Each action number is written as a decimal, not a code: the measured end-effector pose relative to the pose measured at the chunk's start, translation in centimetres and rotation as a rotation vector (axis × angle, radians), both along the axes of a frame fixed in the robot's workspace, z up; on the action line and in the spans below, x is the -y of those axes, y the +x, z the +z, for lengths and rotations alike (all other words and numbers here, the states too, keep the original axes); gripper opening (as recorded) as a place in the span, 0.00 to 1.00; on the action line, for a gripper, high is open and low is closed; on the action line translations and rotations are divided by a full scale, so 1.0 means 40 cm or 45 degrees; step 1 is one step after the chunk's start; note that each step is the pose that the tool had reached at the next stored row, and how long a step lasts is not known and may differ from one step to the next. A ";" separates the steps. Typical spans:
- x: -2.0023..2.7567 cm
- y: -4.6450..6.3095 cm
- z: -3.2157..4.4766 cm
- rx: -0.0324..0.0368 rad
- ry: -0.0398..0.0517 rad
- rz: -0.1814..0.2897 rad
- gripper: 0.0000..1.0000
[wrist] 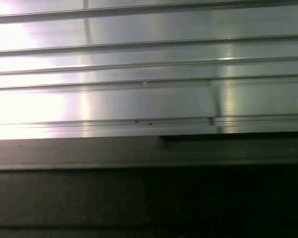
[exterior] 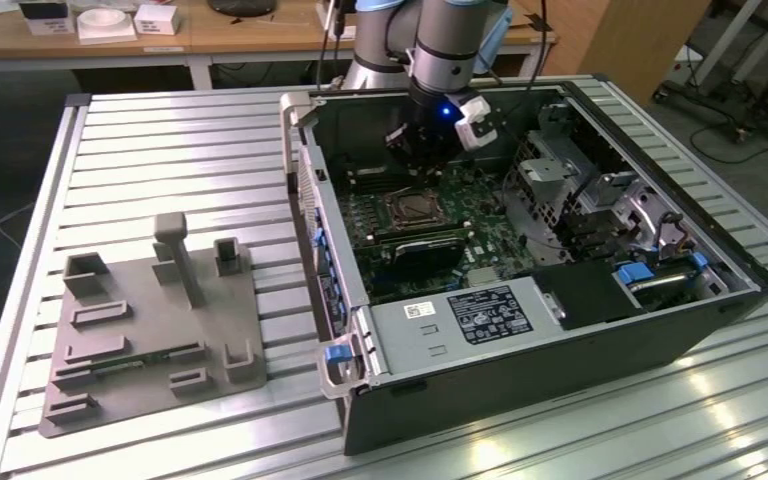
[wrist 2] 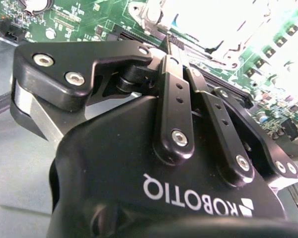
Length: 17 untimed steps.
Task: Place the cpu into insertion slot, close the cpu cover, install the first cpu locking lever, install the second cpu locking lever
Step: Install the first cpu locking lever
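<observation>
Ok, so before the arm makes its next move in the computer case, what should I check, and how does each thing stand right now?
1. Tool inside the open computer case, over the green board: ok.
2. Tool fingers drawn together in the second wrist view: ok. Anything held between them: no.
3. cpu seated in the insertion slot: cannot tell.
4. Tool stands apart from the insertion slot, on its far side in the exterior view: ok.
5. Grey fixture block lies outside the case, on the exterior view's left, away from the arm: ok.
</observation>
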<state>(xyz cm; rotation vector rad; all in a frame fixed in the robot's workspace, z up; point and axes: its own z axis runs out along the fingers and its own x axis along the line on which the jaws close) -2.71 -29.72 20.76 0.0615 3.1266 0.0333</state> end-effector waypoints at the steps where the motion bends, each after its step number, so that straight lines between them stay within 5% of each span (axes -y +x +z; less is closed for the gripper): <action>1: 0.000 0.001 -0.001 0.0000 0.000 0.000 0.10; 17: 0.000 0.002 -0.016 -0.0001 0.000 0.000 0.10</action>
